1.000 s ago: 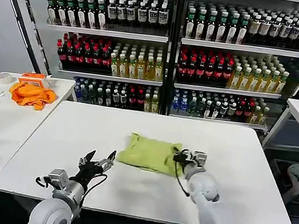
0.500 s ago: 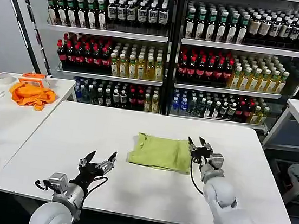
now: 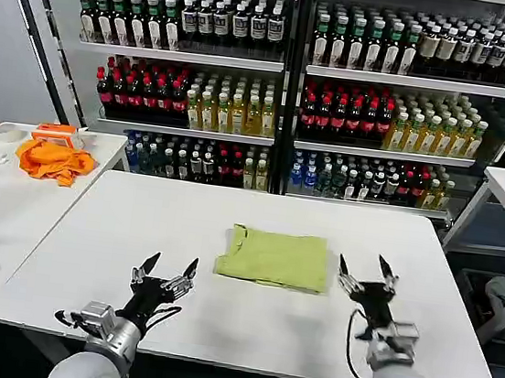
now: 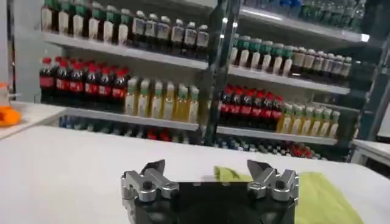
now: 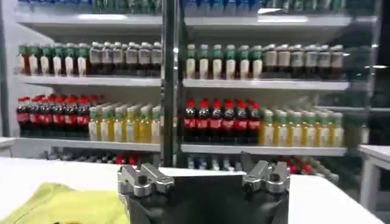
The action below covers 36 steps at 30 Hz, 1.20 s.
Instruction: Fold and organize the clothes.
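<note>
Right gripper (image 3: 367,275) withdrawn from folded T-shirt (image 3: 274,258).

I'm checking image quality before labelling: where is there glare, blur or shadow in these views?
Head view: even light, the T-shirt sharp, only faint shadows under the open left gripper and right gripper on the table. Left wrist view: soft and hazy, with a bright strip along the top shelf. Right wrist view: glare patches on the top shelf, bottles soft.

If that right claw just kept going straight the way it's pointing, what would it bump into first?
Probably nothing soon: the right gripper, open, points over bare white table beside the folded green T-shirt, toward the bottle shelves beyond. Depth is unclear.
</note>
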Tool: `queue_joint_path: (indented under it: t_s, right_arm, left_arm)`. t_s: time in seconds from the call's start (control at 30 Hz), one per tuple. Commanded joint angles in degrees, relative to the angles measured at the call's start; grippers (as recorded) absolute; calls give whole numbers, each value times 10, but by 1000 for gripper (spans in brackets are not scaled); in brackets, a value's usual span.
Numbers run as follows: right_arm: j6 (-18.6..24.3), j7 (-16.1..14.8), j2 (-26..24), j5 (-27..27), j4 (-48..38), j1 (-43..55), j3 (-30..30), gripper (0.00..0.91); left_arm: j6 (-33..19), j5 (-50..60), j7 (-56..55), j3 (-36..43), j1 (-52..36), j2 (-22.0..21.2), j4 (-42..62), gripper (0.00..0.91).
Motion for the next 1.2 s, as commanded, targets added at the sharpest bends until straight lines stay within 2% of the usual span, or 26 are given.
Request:
queue_joint_path:
  t_s: [0.03,0.23,0.57,0.7,0.87,1.03,1.2]
  right_arm:
    - [34,-16,25,-31,125,-208,101,907]
    - [34,-21,37,-35,134,-221,107,907]
    - [44,-22,69,-40,153,-227,102,907]
    - [53,-28,70,-44,157,-231,100,907]
    - [54,-44,63,-89,172,-237,87,907]
    - [42,-39,60,-95,186,-239,78,907]
    - [40,-36,58,-98,194,-243,81,907]
  left_arm:
    - [-22,59,6,7,38,1,-29,907]
    - [-22,70,11,4,47,-2,-42,907]
    - [-5,67,12,-2,83,24,-87,907]
    - [-7,67,11,-9,94,26,-93,907]
    - [-7,71,10,-14,104,19,-100,907]
    - [-6,75,10,-18,109,17,-104,907]
    - [-7,79,13,-17,123,33,-114,907]
